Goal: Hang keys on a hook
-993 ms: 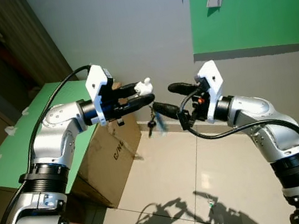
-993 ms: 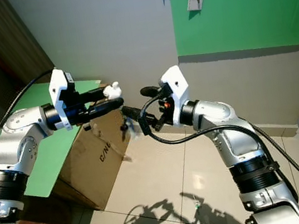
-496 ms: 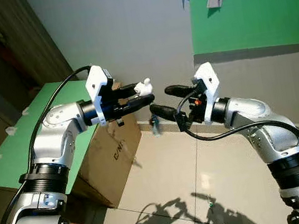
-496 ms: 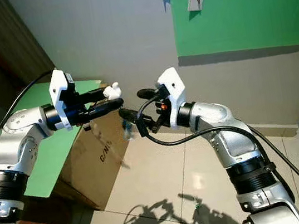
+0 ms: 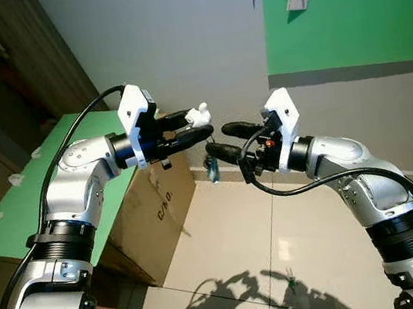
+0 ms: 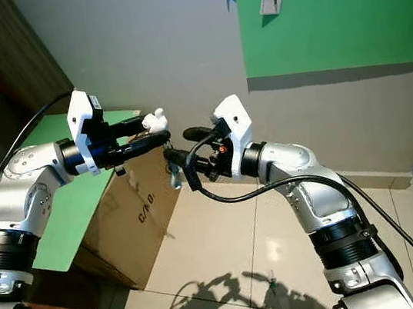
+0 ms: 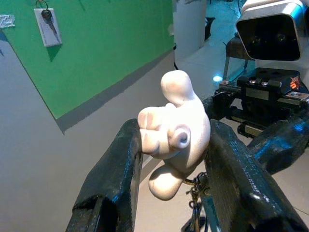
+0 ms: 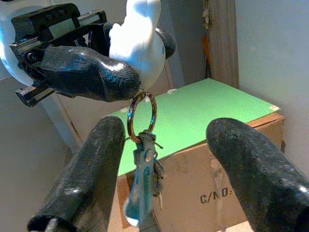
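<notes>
A white figurine charm (image 7: 175, 130) is clamped in the left tool (image 5: 191, 128), the keys (image 8: 144, 193) dangling beneath. The right tool (image 5: 219, 142) is spread wide around the key ring (image 8: 142, 114); a handover is judged underway, closing on it next.

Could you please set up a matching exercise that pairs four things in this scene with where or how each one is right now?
Things:
1. white figurine keychain
2. key ring with keys
3. right end effector
4. cardboard box

States:
A. open, fingers either side of the hanging ring
B. on the floor, carrying a green board
C. clamped in the left end effector
D. dangling beneath the figurine

Pairs: 1-C, 2-D, 3-A, 4-B
</notes>
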Robot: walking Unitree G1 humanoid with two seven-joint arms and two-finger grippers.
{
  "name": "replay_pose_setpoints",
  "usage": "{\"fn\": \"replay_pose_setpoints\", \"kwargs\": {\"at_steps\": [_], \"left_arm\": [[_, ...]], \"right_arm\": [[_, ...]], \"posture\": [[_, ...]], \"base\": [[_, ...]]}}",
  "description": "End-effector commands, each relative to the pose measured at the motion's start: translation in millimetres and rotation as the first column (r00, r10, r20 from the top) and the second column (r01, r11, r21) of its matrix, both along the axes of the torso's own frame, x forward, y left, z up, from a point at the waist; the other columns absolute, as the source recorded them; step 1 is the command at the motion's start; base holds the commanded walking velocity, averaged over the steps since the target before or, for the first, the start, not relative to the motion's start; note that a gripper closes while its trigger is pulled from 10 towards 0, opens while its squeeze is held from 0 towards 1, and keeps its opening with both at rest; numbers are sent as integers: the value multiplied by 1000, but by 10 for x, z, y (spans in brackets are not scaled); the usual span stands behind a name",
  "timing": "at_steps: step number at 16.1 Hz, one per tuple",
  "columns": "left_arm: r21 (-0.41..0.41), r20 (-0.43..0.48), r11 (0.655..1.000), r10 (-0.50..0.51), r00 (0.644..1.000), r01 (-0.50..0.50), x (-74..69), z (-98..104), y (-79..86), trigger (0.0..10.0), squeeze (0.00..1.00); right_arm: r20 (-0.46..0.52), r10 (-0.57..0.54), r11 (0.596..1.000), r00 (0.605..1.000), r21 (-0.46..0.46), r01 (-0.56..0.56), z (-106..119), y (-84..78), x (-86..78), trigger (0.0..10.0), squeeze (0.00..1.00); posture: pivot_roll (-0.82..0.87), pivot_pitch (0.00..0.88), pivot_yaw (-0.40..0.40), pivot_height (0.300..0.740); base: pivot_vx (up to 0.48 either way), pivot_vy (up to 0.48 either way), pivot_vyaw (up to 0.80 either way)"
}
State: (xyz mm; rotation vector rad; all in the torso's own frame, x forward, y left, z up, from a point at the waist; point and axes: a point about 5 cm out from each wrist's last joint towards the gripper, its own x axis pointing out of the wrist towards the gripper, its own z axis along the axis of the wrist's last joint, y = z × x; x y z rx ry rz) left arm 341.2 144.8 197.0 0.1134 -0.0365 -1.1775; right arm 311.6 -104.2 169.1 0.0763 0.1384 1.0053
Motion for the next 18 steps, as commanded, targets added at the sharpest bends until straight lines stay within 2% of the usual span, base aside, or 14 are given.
{"fn": "replay_pose_setpoints", "kwargs": {"at_steps": [1,18], "left_arm": [[9,20,1000,23,1000,-23,27,52,63,0,0],[19,13,1000,20,1000,-21,10,14,52,0,0]], "right_arm": [[11,13,1000,1000,11,-13,35,23,-23,0,0],[8,7,999,1000,32,-7,50,27,-35,0,0]], "posture": [[-276,0,180,740],[-273,0,178,740]], "base": [[0,0,0],[0,0,0]]}}
